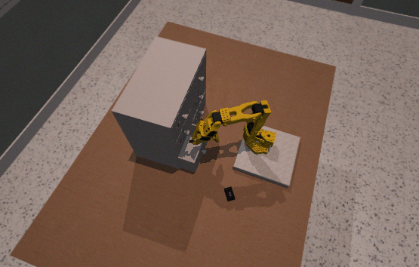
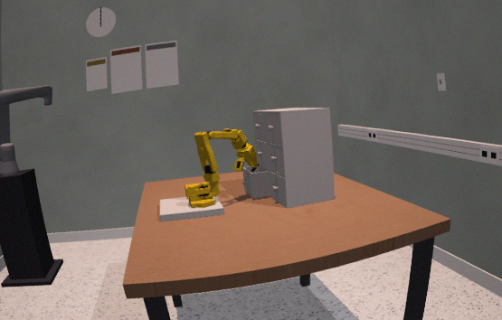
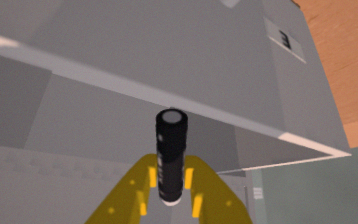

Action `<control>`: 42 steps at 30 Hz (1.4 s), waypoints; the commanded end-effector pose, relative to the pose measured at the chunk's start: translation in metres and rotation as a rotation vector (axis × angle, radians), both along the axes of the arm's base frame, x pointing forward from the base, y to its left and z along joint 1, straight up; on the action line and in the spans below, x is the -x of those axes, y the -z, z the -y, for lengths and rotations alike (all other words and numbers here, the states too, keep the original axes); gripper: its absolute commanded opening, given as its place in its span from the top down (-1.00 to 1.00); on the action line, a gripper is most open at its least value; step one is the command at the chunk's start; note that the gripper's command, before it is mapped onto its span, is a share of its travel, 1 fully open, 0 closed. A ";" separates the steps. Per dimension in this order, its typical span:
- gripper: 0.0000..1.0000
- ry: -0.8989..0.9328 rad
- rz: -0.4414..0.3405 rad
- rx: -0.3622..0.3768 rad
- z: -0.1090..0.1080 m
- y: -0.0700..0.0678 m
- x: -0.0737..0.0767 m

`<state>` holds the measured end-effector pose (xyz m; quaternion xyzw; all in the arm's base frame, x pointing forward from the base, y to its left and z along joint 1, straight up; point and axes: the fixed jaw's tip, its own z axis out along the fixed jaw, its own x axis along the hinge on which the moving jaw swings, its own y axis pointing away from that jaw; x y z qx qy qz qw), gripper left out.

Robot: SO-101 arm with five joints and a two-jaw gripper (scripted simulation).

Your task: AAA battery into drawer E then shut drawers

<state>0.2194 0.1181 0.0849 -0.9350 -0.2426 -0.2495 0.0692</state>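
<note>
The AAA battery [image 3: 171, 137], black with a grey end, is roughly level between the jaws of my gripper [image 3: 171, 176] [image 1: 195, 141] [image 2: 255, 166], which is shut on it. The grey chest [image 1: 164, 79] [image 2: 307, 154] stands upright. One bottom drawer [image 1: 189, 170] [image 2: 260, 184] [image 3: 195, 60] is pulled out, and the wrist view shows the label E [image 3: 285, 40] on its front. The gripper and battery are over this drawer's opening, near its rim. Their exact height above the rim is hard to tell. The other visible drawers look shut.
A small black box [image 1: 229, 194] with light dots lies on the brown table top [image 1: 259, 226] [image 2: 292, 240], away from the chest. The arm stands on a white base slab [image 1: 274, 170] [image 2: 172, 209]. Knobs stick out from the chest's front beside the arm.
</note>
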 end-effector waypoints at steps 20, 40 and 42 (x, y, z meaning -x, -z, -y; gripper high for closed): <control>1.00 -0.001 0.001 0.003 0.002 0.000 0.001; 0.88 -0.001 0.001 0.003 0.002 0.000 0.001; 0.88 -0.001 0.001 0.003 0.002 0.000 0.001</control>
